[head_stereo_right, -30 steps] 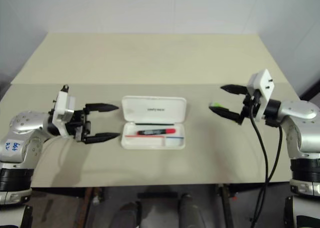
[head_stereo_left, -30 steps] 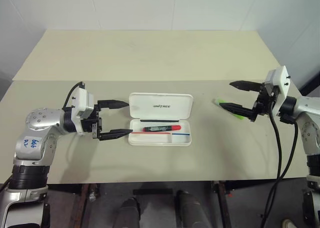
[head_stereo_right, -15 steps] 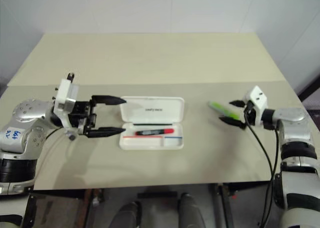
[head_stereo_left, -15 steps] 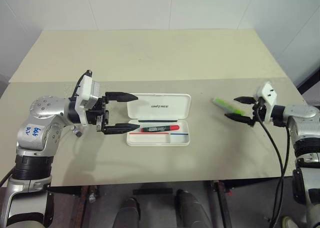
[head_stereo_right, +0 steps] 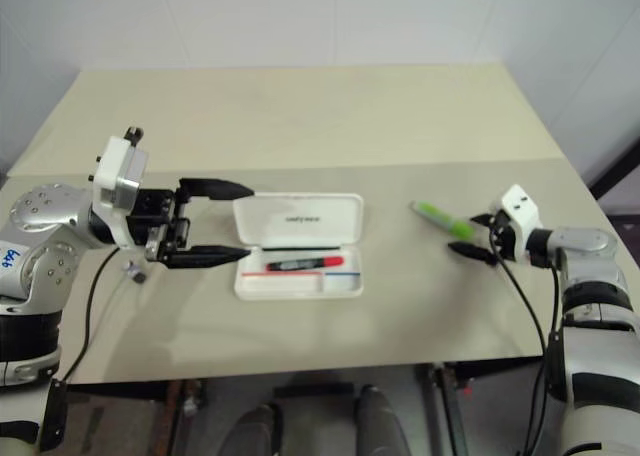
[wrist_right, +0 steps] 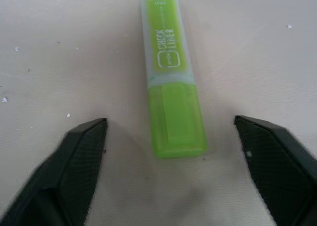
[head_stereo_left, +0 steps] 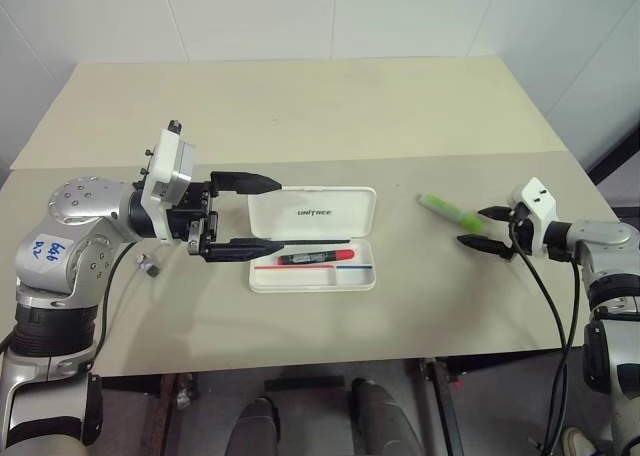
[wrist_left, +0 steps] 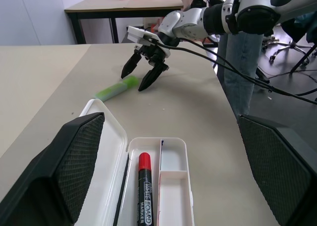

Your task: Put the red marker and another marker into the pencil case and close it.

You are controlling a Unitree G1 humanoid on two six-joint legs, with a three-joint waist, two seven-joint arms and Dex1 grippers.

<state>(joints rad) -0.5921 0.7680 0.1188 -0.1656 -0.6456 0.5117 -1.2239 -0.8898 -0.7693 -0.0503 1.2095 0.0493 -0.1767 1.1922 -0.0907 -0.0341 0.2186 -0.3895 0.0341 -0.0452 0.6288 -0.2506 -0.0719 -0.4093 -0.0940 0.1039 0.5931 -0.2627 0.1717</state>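
We see the bench as matt beige laminate, smooth, with tiny pale specks near the highlighter. The highlighter looks like lime plastic, its barrel paler and frosted, with white print. The pencil case is smooth white hard plastic with a soft sheen. The red marker inside it is glossy plastic. The fingers are matt black with a fine cross-hatched grip texture
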